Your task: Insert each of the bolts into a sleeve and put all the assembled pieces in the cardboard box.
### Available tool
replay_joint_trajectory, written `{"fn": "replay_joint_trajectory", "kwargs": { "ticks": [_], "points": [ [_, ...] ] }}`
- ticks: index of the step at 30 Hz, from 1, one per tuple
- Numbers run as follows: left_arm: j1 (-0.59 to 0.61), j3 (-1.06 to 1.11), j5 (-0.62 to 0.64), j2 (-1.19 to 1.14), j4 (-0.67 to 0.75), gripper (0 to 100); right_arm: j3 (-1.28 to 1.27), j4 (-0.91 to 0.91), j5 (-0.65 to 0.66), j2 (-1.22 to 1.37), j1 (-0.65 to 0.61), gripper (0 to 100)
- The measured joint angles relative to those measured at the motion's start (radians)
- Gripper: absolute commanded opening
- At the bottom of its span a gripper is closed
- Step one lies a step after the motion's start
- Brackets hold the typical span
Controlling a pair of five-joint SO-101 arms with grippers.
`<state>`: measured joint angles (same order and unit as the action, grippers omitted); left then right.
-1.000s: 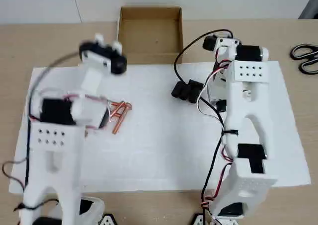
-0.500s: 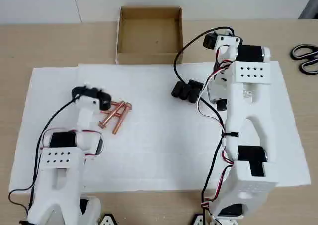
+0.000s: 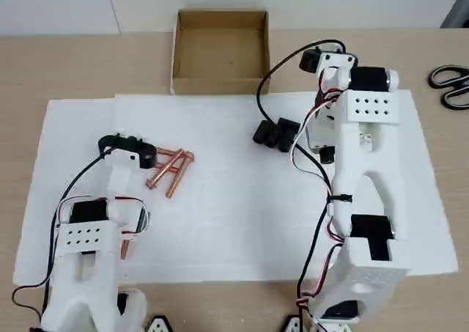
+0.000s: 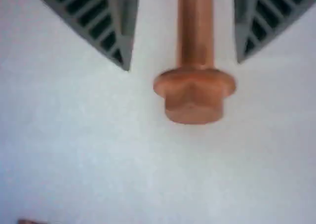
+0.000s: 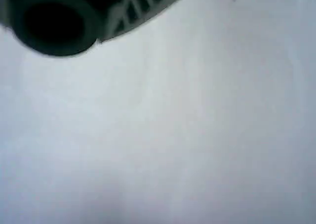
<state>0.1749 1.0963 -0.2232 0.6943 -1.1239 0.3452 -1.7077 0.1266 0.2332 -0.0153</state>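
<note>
The left pincer (image 4: 182, 61) sits open astride a bolt (image 4: 195, 88) lying on the white sheet (image 4: 74, 159), shaft running back between the jaws, head pointing away, so closing should catch the shaft.

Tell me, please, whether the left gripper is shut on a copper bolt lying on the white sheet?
Not quite: the left gripper is open, its fingers standing clear on either side of the copper bolt, as the left wrist view shows. The bolt does lie on the white sheet.

bolts (image 3: 170, 171) left of sleeves (image 3: 275, 134), box (image 3: 220, 85) behind
</note>
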Motion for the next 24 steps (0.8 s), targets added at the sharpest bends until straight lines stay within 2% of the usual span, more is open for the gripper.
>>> {"fn": "replay_joint_trajectory", "kwargs": {
  "ticks": [24],
  "points": [
    [0.000, 0.032, -0.014, 0.003, 0.000, 14, 0.000, 0.000, 0.000, 0.000, 0.000, 0.5]
  ]
}}
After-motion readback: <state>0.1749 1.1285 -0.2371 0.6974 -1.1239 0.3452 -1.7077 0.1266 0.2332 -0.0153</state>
